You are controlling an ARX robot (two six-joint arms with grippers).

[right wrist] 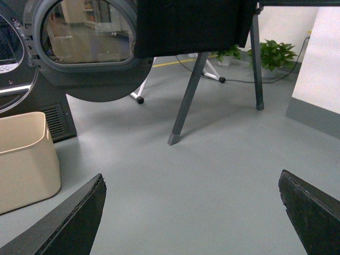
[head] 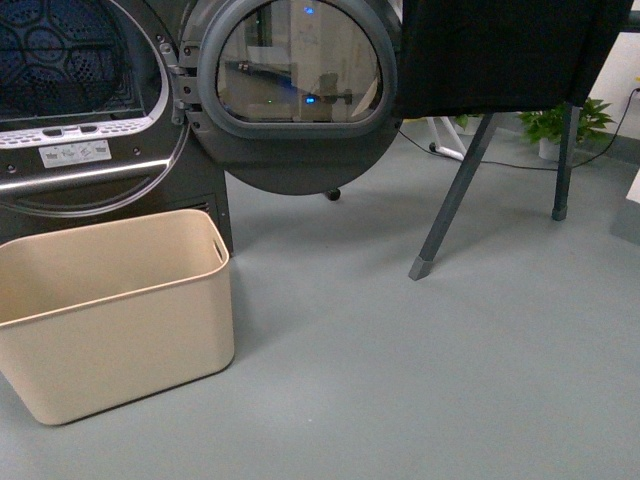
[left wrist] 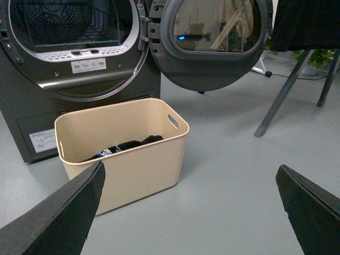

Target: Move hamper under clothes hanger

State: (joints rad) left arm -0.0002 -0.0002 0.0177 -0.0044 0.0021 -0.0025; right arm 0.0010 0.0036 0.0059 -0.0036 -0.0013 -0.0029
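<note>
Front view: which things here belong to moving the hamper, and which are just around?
Job:
- hamper

Just around:
- clothes hanger
- dryer
- dryer door, open
- black fabric hanging on the hanger
- potted plant

Open-doored dryer (head: 100, 150); potted plant (head: 560, 122)

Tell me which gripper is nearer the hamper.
Left. The left gripper faces the hamper head-on, with the tub right in front of it. The right gripper sits off to the hamper's side, pointed toward the clothes hanger leg.
</note>
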